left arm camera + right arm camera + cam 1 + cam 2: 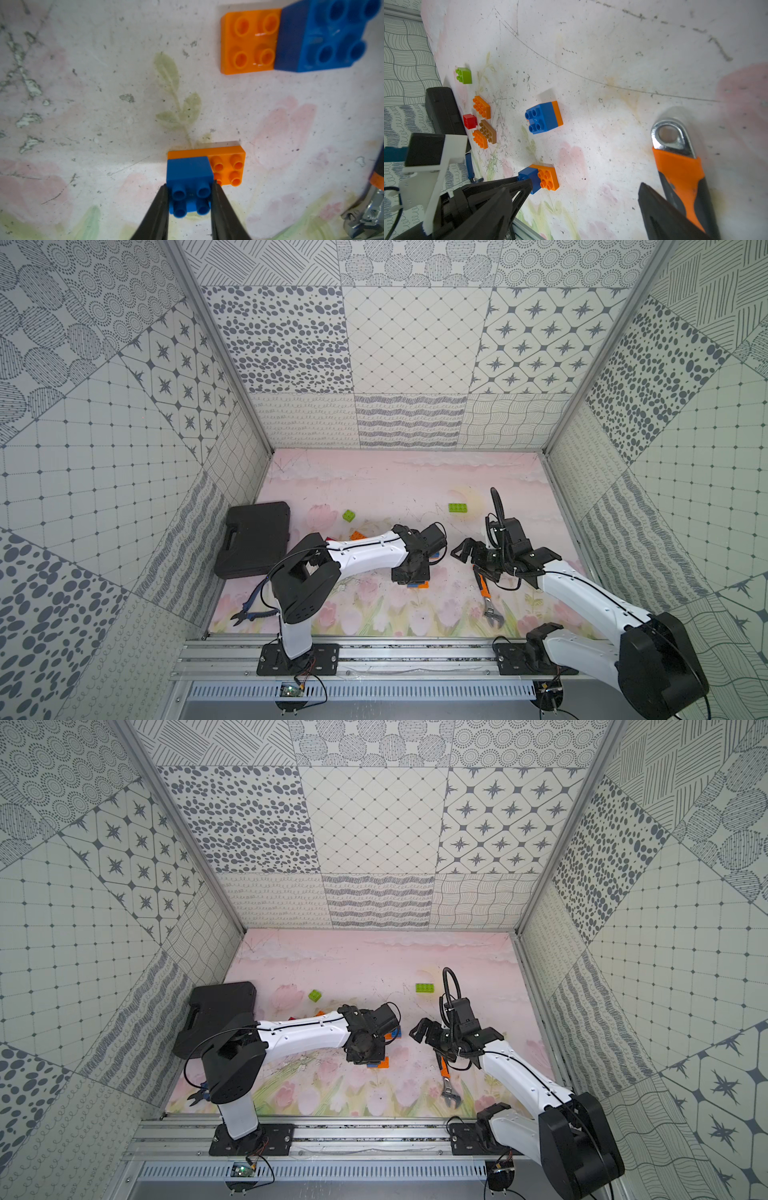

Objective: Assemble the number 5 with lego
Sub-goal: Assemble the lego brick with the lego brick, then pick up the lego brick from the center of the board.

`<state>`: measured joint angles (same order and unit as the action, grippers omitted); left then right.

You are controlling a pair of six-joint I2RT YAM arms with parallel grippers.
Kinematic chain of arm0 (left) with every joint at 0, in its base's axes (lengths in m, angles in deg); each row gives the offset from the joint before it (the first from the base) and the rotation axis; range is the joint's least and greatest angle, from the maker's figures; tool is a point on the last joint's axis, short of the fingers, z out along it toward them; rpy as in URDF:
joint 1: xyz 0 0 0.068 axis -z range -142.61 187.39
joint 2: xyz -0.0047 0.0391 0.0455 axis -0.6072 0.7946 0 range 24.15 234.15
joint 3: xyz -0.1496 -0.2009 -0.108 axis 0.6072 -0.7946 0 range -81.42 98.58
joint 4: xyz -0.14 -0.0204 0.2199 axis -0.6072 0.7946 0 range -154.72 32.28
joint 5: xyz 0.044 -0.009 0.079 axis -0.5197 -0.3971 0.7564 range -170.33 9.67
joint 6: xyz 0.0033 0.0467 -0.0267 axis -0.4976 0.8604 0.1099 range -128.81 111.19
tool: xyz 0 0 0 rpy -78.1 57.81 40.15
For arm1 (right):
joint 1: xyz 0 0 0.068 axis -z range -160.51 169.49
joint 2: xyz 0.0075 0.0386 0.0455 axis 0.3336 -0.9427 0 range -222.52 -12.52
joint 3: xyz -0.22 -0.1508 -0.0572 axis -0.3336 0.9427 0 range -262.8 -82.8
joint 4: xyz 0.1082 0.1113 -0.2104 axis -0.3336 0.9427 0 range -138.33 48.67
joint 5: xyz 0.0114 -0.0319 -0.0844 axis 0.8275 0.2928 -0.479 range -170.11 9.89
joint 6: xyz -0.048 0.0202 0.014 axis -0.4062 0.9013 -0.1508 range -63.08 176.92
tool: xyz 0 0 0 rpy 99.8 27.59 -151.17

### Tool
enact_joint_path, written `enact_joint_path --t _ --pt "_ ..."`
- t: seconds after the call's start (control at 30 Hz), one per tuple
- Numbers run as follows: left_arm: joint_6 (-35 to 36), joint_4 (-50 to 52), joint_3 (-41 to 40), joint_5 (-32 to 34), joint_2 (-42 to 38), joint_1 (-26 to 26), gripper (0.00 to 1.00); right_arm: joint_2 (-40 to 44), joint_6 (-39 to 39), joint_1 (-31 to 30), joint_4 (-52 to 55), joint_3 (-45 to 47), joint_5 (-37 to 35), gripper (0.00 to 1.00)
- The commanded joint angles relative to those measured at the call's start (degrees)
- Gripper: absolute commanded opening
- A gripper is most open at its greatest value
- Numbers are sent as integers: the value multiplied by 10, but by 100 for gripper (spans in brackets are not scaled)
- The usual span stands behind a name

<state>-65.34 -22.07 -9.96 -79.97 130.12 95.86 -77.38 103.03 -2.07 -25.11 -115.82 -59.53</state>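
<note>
In the left wrist view my left gripper (189, 184) is shut on a small blue lego brick (190, 172), one finger on each side. That brick sits on one half of an orange lego plate (227, 169) lying on the mat. A second blue brick (332, 35) sits on another orange plate (249, 39) further off. My right gripper (585, 193) hangs open and empty beside the pair (544, 117). Loose lego lies beyond: lime green (464, 75), orange (481, 107), red (469, 121) and brown (488, 131). An oblong lime green brick (457, 507) lies apart at the back.
An orange-handled wrench (487, 597) lies under and in front of my right gripper (467, 553). A black case (255, 539) stands at the left wall. Blue-handled pliers (249, 610) lie at the front left. Patterned walls close three sides of the mat.
</note>
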Motion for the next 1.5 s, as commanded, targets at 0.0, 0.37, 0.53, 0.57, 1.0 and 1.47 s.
enact_joint_path --t 0.0,0.37,0.53,0.57,1.0,1.47 --pt "4 22 -25 9 58 1 16 -4 3 -3 -17 1 3 99" --pt "34 70 52 51 20 -3 36 16 -3 -3 6 -11 -20 99" --pt "44 67 64 54 -21 -10 51 35 -21 -3 25 -21 -47 99" --pt "45 64 61 56 -30 -10 54 40 -21 -3 26 -21 -54 99" --pt "-2 21 -113 101 -213 -117 64 69 -92 -115 -34 -53 -126 99" --pt "-28 -39 -243 11 -271 -425 72 -45 -153 -241 -55 -134 -183 99"
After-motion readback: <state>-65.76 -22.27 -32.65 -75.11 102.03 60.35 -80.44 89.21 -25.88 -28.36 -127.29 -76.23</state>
